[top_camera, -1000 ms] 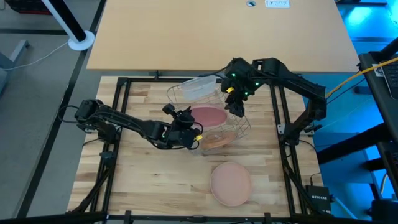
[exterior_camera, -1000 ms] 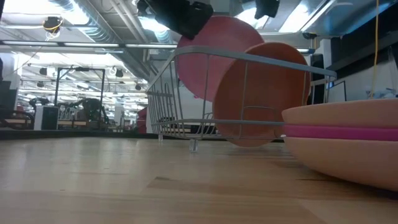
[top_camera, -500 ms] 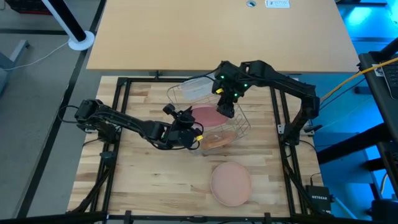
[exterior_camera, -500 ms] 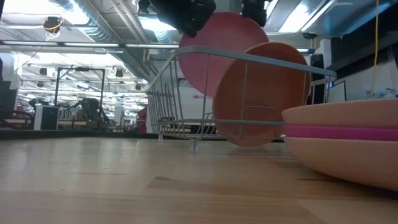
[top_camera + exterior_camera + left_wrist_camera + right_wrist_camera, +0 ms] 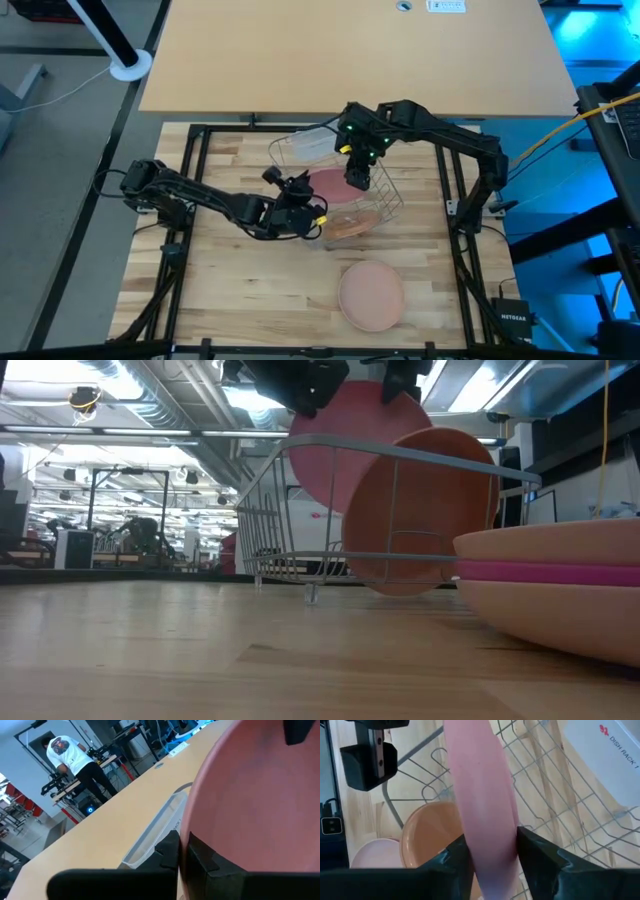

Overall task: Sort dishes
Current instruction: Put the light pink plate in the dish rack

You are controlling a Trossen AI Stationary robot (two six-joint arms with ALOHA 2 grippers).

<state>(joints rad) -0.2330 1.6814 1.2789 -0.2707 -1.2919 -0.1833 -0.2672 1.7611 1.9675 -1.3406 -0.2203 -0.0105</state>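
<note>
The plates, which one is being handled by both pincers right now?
The pink plate in the air above the wire rack: the left pincer holds its rim and the right pincer is closing on it. The orange plate leans untouched in the rack; the others are stacked on the table.

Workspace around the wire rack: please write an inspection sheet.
Surface: wooden table, bare wood in front.
Job's things: pink plate held above wire rack; orange plate leaning in it; stack of plates in front.
Clutter: clear tub in the back of the rack.
Grippers: left gripper shut on pink plate; right gripper straddles its rim.
Cables: yellow cable at right.
Surroundings: person at a far bench.
</note>
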